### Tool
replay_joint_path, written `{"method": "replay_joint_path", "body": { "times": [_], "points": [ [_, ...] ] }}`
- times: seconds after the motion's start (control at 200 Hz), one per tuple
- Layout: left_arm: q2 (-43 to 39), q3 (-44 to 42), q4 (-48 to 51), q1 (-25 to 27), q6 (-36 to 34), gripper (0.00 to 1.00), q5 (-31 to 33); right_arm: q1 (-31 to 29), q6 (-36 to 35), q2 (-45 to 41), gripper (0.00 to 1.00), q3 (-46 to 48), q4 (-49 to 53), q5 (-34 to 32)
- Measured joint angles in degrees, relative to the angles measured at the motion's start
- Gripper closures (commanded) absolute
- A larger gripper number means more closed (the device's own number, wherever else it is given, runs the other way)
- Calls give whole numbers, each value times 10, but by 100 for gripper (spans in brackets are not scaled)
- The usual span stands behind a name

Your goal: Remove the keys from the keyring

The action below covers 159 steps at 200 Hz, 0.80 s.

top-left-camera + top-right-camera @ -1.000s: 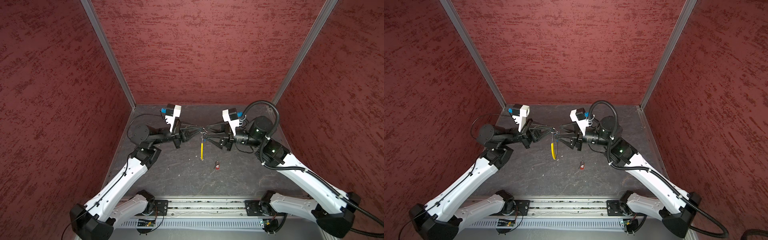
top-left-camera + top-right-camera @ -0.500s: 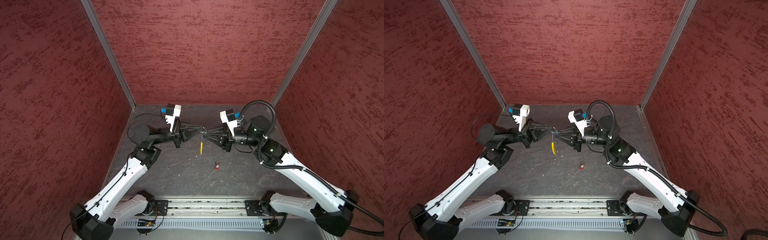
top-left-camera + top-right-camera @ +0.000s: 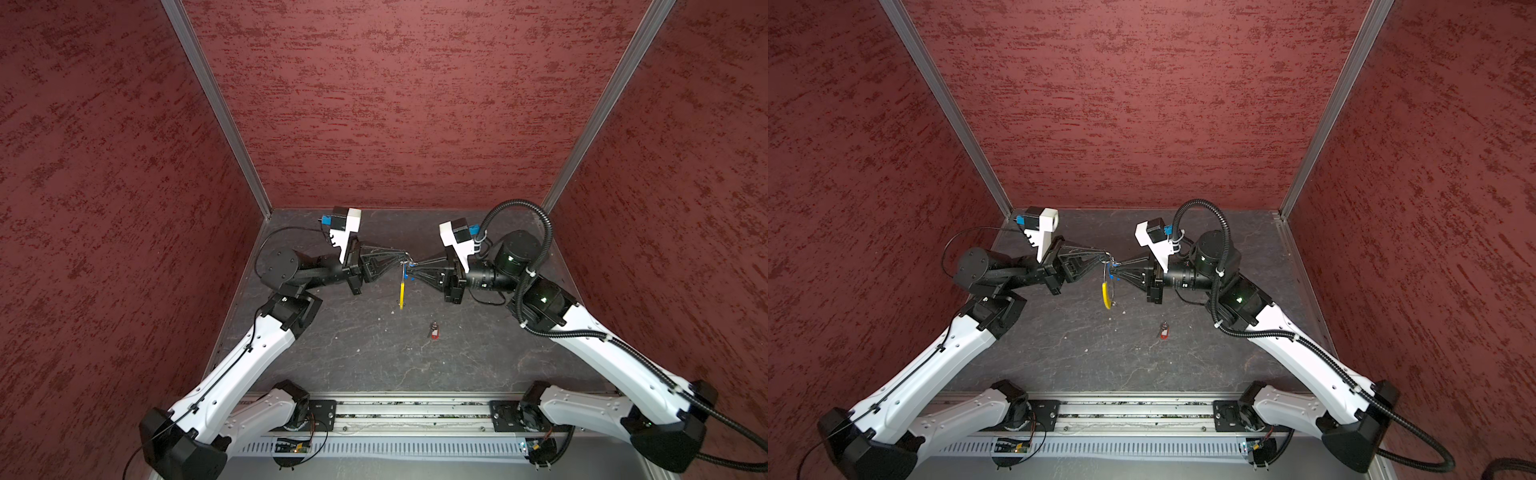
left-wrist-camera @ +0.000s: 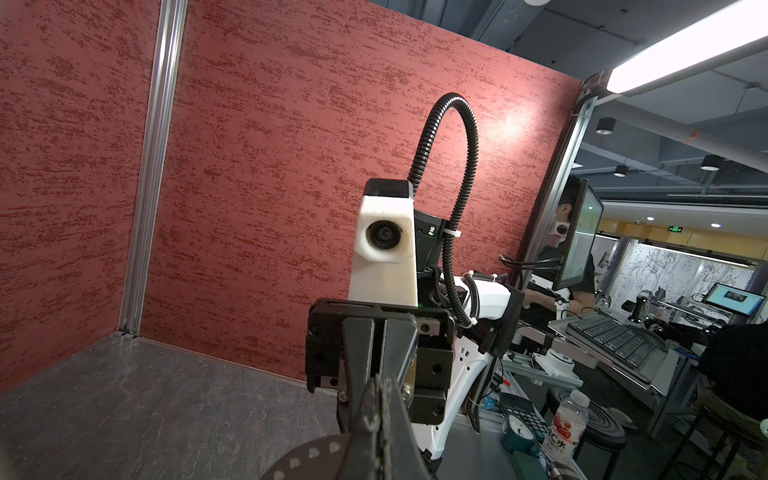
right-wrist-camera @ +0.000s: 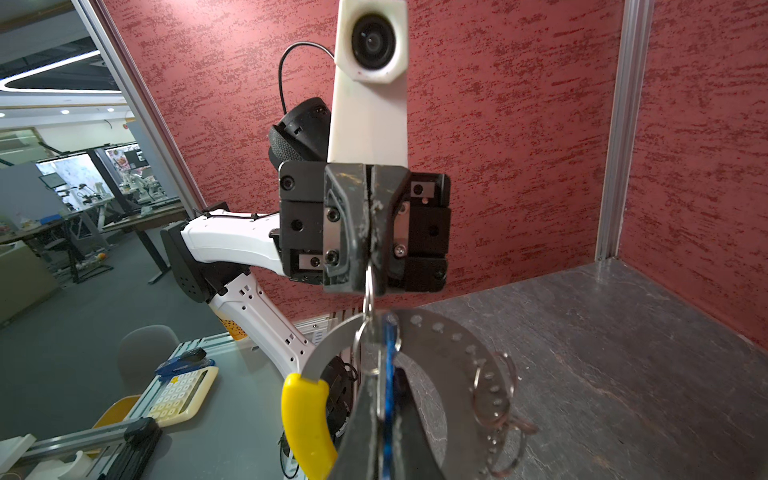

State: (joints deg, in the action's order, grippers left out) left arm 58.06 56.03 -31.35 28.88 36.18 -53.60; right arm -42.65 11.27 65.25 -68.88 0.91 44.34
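Observation:
In both top views my two grippers meet tip to tip above the middle of the table. My left gripper is shut on a small silver ring at the top of the keyring. The keyring's curved metal band with its yellow section hangs below. My right gripper is shut on the blue-tagged key, which sits on that ring. The red-tagged key lies loose on the table, right of and nearer than the hanging keyring.
Red textured walls with metal corner posts close in the dark stone table at the back and on both sides. A metal rail with the arm bases runs along the front edge. Other loose silver rings hang on the band.
My right gripper has gone from half open to shut on the blue-tagged key and has barely moved, staying at the left gripper's tip. The left arm has held still.

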Motion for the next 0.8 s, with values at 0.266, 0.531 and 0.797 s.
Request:
{"method": "replay_joint_path", "body": {
  "times": [0.266,0.531,0.797],
  "points": [
    [-1,0,1,0,0,100,5,-10,-10,17,100,-11,21,13],
    [-1,-1,1,0,0,100,3,-22,-27,23,100,-21,37,7],
    [-3,-1,8,-3,-6,100,2,-24,-29,14,64,-20,55,-23]
  ]
}}
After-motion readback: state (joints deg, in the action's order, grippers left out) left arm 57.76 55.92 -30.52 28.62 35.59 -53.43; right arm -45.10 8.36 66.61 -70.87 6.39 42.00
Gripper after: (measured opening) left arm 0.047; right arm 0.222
